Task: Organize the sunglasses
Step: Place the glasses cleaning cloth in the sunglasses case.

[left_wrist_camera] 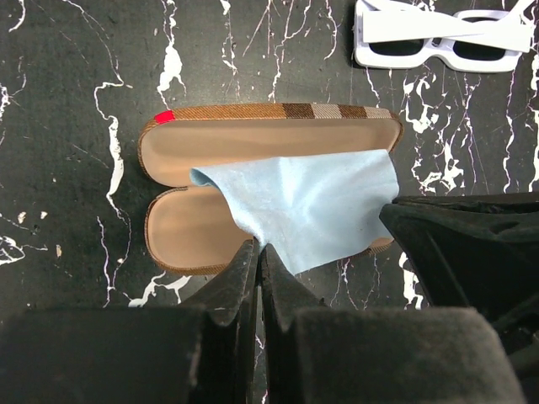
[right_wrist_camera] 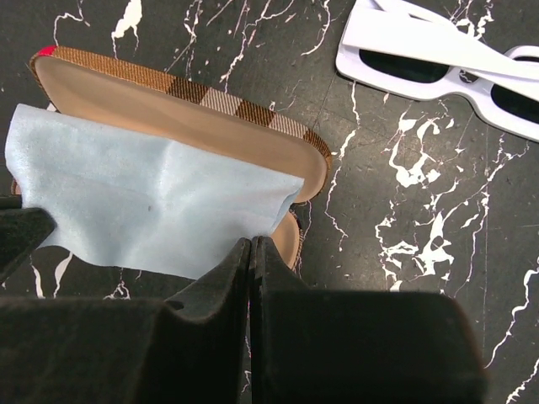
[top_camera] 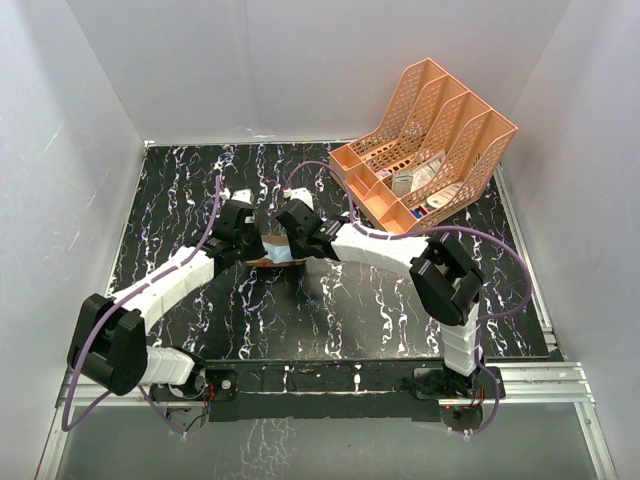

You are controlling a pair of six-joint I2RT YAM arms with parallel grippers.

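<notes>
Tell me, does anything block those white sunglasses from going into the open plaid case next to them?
Yes. A light blue cloth lies draped across the open plaid case, covering much of both halves. The sunglasses lie on the table beyond it, apart. The left gripper and right gripper sit shut at the cloth's near edge.

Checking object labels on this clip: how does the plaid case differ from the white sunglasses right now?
The case is brown plaid with a tan lining; the sunglasses have a white frame and dark lenses. The case lies open, while the sunglasses are folded shut. A light blue cloth drapes over the case; nothing covers the sunglasses. Both rest on the black marbled table, apart from each other.
</notes>
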